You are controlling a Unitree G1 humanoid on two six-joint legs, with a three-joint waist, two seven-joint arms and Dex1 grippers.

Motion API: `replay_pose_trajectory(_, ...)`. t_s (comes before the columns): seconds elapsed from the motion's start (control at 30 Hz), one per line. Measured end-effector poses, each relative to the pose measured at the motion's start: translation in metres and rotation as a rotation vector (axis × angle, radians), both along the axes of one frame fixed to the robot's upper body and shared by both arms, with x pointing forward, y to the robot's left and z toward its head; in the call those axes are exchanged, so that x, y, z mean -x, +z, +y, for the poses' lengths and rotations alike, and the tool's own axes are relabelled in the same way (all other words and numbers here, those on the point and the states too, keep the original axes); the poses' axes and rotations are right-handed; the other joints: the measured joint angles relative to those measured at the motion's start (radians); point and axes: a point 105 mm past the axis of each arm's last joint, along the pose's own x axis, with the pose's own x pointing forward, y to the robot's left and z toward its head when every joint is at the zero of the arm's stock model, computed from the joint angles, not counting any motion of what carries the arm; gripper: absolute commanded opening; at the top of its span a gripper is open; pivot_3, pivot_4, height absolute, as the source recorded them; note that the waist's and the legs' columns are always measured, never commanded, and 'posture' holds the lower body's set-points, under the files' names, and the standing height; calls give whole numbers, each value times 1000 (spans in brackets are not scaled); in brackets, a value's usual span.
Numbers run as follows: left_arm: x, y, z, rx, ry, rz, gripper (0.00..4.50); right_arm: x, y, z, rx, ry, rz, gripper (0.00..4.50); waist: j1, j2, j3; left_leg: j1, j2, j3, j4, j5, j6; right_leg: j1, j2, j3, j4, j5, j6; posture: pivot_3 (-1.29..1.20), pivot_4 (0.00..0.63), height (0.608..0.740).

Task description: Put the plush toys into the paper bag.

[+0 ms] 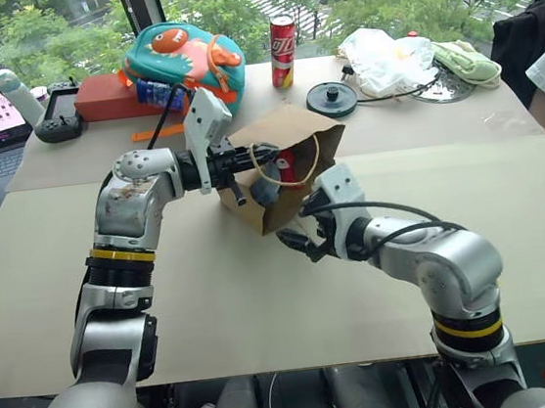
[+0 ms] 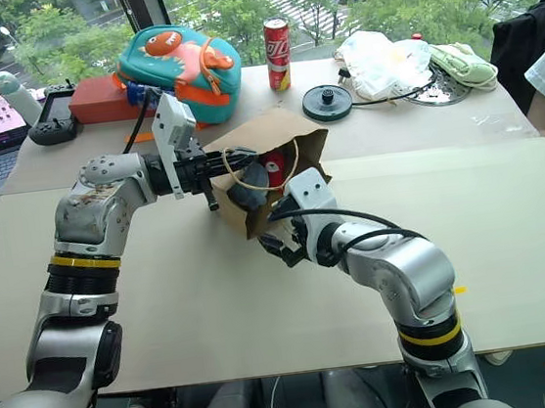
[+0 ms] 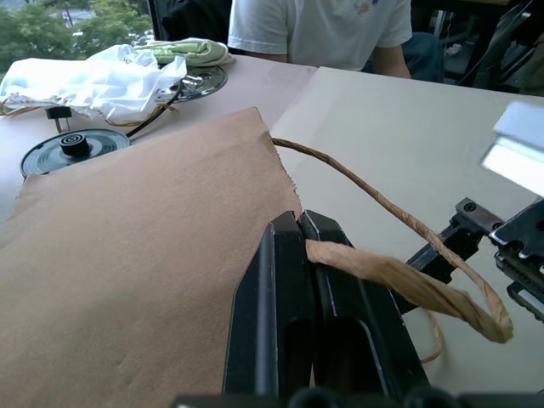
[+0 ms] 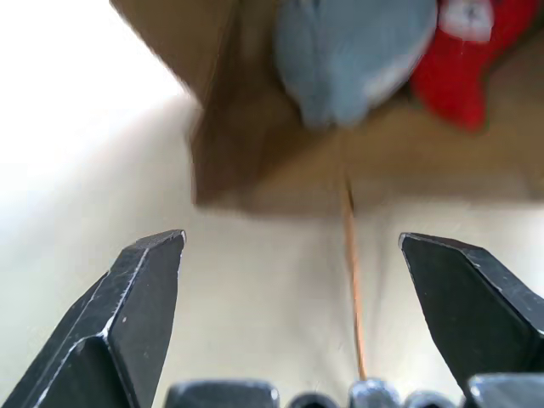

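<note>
Right gripper [image 1: 299, 237] nearest, jaws wide and empty, just before the paper bag [image 1: 295, 137] mouth. Left gripper [image 3: 310, 255] clamped on one cord handle [image 3: 408, 285], propping the mouth open. Both plush toys, grey-blue [image 4: 348, 55] and red [image 4: 463, 51], inside near the opening. Risk: bag tipping toward its mouth, toys rolling back out. Bare table [image 1: 264, 303] in front; can [image 1: 283, 50] well behind.

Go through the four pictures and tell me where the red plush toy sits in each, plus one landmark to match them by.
Left eye view: red plush toy in the paper bag mouth, centre, above the right gripper.
Right eye view: same, centre.
Left wrist view: hidden; bag's outer wall, handle pinched by the left gripper.
Right wrist view: toy, beside the grey toy.
Landmark: the bag.
</note>
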Motion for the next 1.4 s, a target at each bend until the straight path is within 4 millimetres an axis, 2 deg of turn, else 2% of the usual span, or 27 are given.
replay_pose_trajectory(0.1,0,0,0,0,0,0,0,-6,-11,-6,40,-31,7,4486,1,0,0,0,0,0,0,0,0,0,0,0,0,0,0,0,150,739)
replay_pose_trajectory(0.2,0,0,0,0,0,0,0,-10,-19,-10,53,-56,12,3788,1,0,0,0,0,0,0,0,0,0,0,0,0,0,0,0,150,739)
replay_pose_trajectory(0.57,0,0,0,0,0,0,0,-11,-19,-9,51,-58,-5,66,2,0,0,0,0,0,0,0,0,0,0,0,0,0,0,0,150,739)
replay_pose_trajectory(0.83,0,0,0,0,1,0,0,-11,-21,-10,57,-61,-3,66,3,0,0,0,0,0,0,0,0,0,0,0,0,0,0,0,150,739)
replay_pose_trajectory(0.97,0,0,0,0,2,0,0,-9,-13,-9,38,-49,-32,66,3,0,0,0,0,0,0,0,0,0,0,0,0,0,0,0,150,739)
replay_pose_trajectory(1.13,-2,6,3,69,26,36,0,2,29,-15,-24,20,-151,66,7,0,0,0,0,0,0,0,0,0,0,0,0,0,0,0,150,739)
replay_pose_trajectory(1.3,-4,27,6,297,41,171,0,18,84,-23,-110,103,-294,66,11,0,0,0,0,-1,1,0,0,1,0,0,0,0,0,0,150,739)
replay_pose_trajectory(1.4,-4,33,8,399,40,257,0,25,101,-18,-127,161,-333,66,10,0,0,0,0,-1,1,0,0,1,0,0,0,0,0,0,150,739)
